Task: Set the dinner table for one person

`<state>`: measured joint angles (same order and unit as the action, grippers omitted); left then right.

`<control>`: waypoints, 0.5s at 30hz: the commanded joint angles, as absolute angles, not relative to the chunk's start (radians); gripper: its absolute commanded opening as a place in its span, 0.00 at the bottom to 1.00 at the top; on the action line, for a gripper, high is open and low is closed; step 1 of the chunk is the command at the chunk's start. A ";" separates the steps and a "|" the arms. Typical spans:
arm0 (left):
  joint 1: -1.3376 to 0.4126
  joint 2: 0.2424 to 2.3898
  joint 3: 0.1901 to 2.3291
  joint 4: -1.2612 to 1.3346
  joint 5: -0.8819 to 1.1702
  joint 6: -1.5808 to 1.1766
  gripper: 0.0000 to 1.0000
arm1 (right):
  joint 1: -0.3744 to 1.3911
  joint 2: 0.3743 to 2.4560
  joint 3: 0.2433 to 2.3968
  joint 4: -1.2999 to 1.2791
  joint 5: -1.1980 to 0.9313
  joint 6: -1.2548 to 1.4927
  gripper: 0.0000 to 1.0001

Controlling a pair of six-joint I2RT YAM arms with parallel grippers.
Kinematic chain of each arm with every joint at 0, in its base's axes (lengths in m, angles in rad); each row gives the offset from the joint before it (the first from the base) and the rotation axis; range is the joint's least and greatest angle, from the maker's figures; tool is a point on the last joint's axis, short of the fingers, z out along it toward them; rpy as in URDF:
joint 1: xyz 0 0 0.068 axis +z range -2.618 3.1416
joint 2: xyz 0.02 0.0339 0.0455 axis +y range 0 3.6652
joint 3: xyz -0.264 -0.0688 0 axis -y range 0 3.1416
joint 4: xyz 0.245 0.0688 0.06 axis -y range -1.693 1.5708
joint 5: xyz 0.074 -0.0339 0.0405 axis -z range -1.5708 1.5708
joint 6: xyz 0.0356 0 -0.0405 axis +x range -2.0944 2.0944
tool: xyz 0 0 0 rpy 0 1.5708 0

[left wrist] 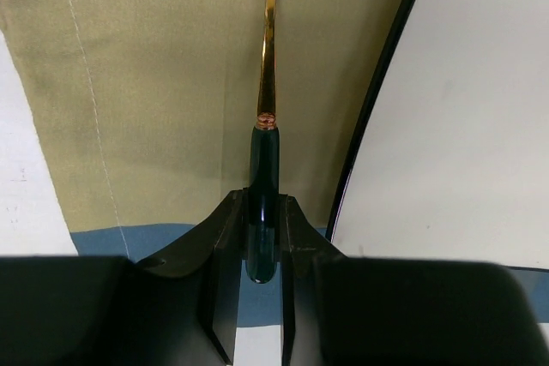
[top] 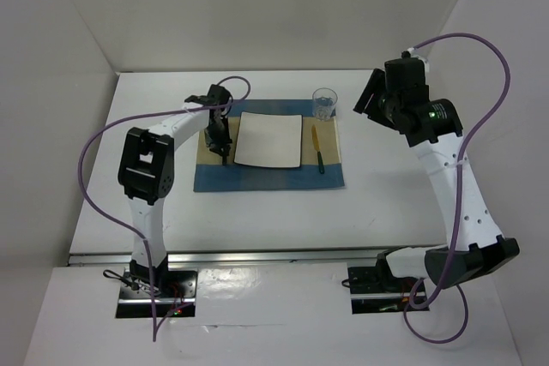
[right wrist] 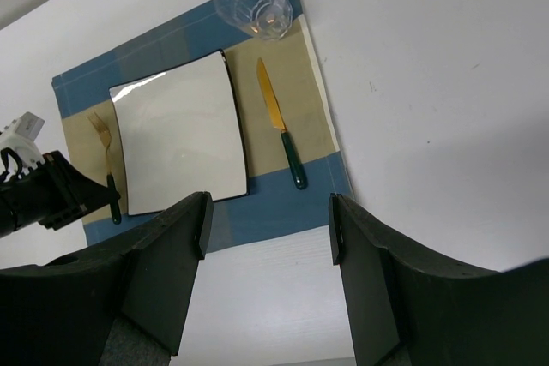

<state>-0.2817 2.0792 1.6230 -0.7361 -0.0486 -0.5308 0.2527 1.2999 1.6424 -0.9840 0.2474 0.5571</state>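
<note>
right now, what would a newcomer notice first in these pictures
The blue-and-tan placemat stands out on the white table, with a square white plate at its centre, a gold knife to the plate's right and a clear glass at the mat's far right corner. The left end effector is shut on a gold fork just left of the plate, while the right end effector hangs open above the table's right side.

Top view overhead, left wrist near fork [left wrist: 268, 57], right wrist high, sharing placemat [right wrist: 307, 100]
</note>
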 commanded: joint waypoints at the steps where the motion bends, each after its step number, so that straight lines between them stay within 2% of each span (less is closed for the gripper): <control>1: -0.281 2.085 1.629 -0.721 -0.054 -0.557 0.13 | 0.247 1.299 1.637 -0.940 0.256 0.568 0.68; 3: -0.281 2.085 1.617 -0.721 -0.054 -0.557 0.28 | 0.247 1.299 1.637 -0.931 0.256 0.568 0.68; 5: -0.281 2.085 1.606 -0.721 -0.063 -0.566 0.30 | 0.247 1.308 1.637 -0.931 0.256 0.568 0.68; 6: -0.281 2.085 1.606 -0.730 -0.063 -0.566 0.40 | 0.247 1.308 1.637 -0.931 0.247 0.568 0.69; 11: -0.281 2.025 1.620 -0.750 -0.095 -0.546 0.56 | 0.247 1.318 1.637 -0.931 0.247 0.568 0.71; 12: -0.290 2.004 1.620 -0.765 -0.109 -0.546 0.62 | 0.247 1.318 1.626 -0.931 0.247 0.568 0.72; 14: -0.290 1.984 1.644 -0.794 -0.120 -0.537 0.66 | 0.247 1.327 1.626 -0.931 0.236 0.568 0.74; 15: -0.290 1.967 1.644 -0.807 -0.120 -0.537 0.72 | 0.247 1.327 1.617 -0.931 0.236 0.568 0.74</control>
<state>-0.2852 2.0598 1.6081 -0.7544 -0.0860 -0.5465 0.2523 1.3197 1.6299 -0.9775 0.2409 0.5579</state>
